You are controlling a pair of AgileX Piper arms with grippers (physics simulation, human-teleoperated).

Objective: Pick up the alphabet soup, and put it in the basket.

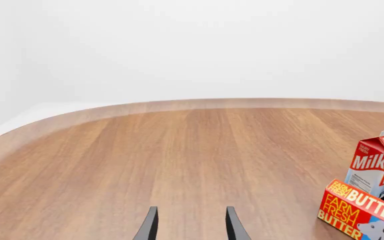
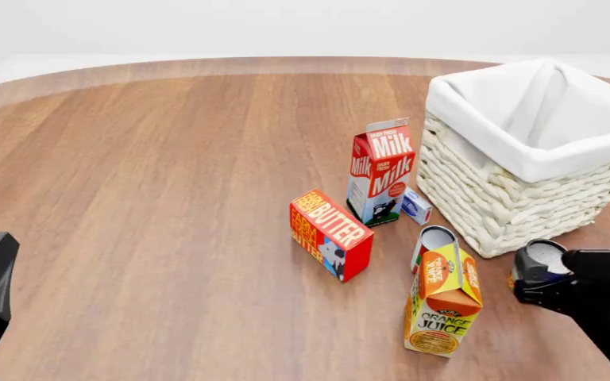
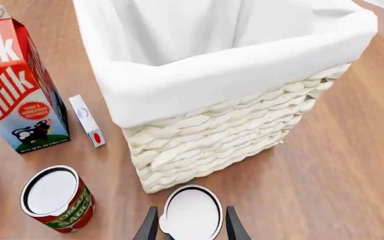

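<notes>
The alphabet soup [image 3: 192, 212] is a short can with a pale silver top, standing by the near corner of the basket [image 3: 232, 75]. In the front view the can [image 2: 542, 258] shows a blue and orange side. My right gripper [image 3: 192, 229] is open, with one finger on each side of the can's top. The basket [image 2: 517, 198] is large, cream wicker with white lining, at the right. My left gripper [image 1: 190, 227] is open and empty over bare wood at the table's left, far from the can.
A red, white and green can [image 2: 432, 238] stands left of the soup, behind an orange juice carton [image 2: 443, 298]. A milk carton [image 2: 381, 171], a butter box [image 2: 332, 234] and a small white box [image 2: 416, 206] stand left of the basket.
</notes>
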